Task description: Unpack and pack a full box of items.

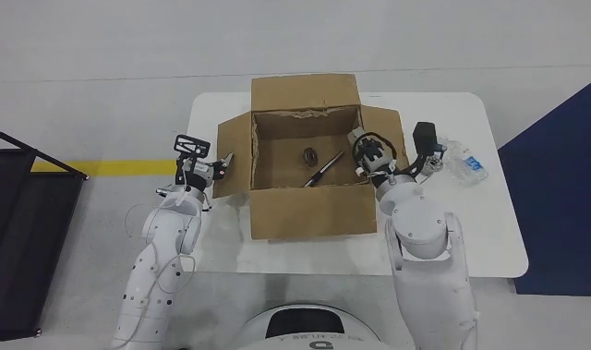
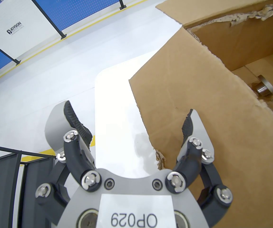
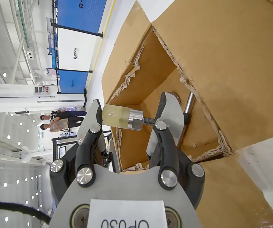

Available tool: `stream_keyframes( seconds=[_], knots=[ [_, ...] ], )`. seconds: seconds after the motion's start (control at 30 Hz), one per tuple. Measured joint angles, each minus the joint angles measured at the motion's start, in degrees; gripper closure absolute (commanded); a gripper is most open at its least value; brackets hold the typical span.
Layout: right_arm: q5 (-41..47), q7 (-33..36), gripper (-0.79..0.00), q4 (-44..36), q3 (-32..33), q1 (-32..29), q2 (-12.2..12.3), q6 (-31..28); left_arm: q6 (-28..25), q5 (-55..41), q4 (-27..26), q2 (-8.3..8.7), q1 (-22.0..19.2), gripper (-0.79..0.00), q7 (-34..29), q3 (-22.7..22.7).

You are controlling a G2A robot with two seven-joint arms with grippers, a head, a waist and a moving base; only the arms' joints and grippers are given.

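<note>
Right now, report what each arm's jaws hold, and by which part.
Right jaws: threaded plug, clamped lengthwise, yellowish end to screw tip. Left jaws: open, empty.

There are one white table (image 1: pixel 462 230), one cardboard box (image 1: pixel 305 211), one flanged metal part (image 2: pixel 266 88), one metal rod (image 1: pixel 325 168), one pale cylinder (image 3: pixel 119 118) with a threaded metal end, and one clear plastic item (image 1: pixel 462 161).

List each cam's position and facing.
Top view: above the arms, looking down at the table and open cardboard box; both arms show.
Left wrist view: on the left wrist, facing the box's side flap past the open left end effector.
Right wrist view: on the right wrist, looking into the box past the right end effector, shut on a cylinder.
Shared: all show the box; top and left wrist share its round metal part.
</note>
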Motion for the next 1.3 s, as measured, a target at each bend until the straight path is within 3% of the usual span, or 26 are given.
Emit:
stream_keyframes(
  seconds=[0.2, 0.33, 0.5, 0.67, 0.73, 0.8, 0.87, 1.03, 1.13, 1.2, 1.3],
  knots=[
    [-0.8, -0.6, 0.000, 0.9, -0.4, 0.3, 0.1, -0.2, 0.0, 0.0, 0.0, 0.00, 0.0, -0.785, 0.0, 0.0],
    [-7.1, 0.9, 0.000, 4.8, -6.9, 4.7, 0.1, 1.6, 0.0, 0.0, 0.0, 0.00, 0.0, -0.785, 0.0, 0.0],
    [-15.8, 3.3, 0.000, 17.1, -17.3, 16.0, -1.0, 10.5, 0.0, 0.0, 0.0, 0.00, 0.0, -0.785, 0.0, 0.0],
    [-18.6, 4.7, 0.000, 28.8, -24.0, 24.1, -2.5, 18.9, 0.0, 0.0, 0.0, 0.00, 0.0, -0.785, 0.0, 0.0],
    [-17.7, 5.2, -0.117, 32.2, -25.4, 26.1, -3.2, 21.2, 0.0, 0.0, 0.0, 0.00, 0.0, -0.785, 0.0, 0.0],
    [-15.5, 4.6, -0.289, 35.3, -25.1, 27.7, -3.8, 22.2, 0.0, 0.0, 0.0, 0.00, 0.0, -0.785, 0.0, 0.0],
    [-14.3, 2.5, -0.345, 38.2, -24.6, 28.9, -4.3, 22.5, 0.0, 0.0, 0.0, 0.00, 0.0, -0.785, 0.0, 0.0],
    [-10.7, -4.6, -0.388, 45.1, -23.4, 31.4, -6.3, 22.5, 0.0, 0.0, 0.0, 0.00, 0.0, -0.785, 0.0, 0.0],
    [-8.2, -9.0, -0.656, 47.1, -22.4, 31.8, -7.6, 22.5, 0.0, 0.0, 0.0, 0.00, 0.0, -0.785, 0.0, 0.0],
    [-7.1, -12.0, -0.785, 47.4, -21.6, 31.4, -8.4, 22.5, 0.0, 0.0, 0.0, 0.00, 0.0, -0.785, 0.0, 0.0],
    [-6.1, -15.0, -0.785, 46.4, -20.7, 30.1, -9.2, 22.5, 0.0, 0.0, 0.0, 0.00, 0.0, -0.785, 0.0, 0.0]
  ],
)
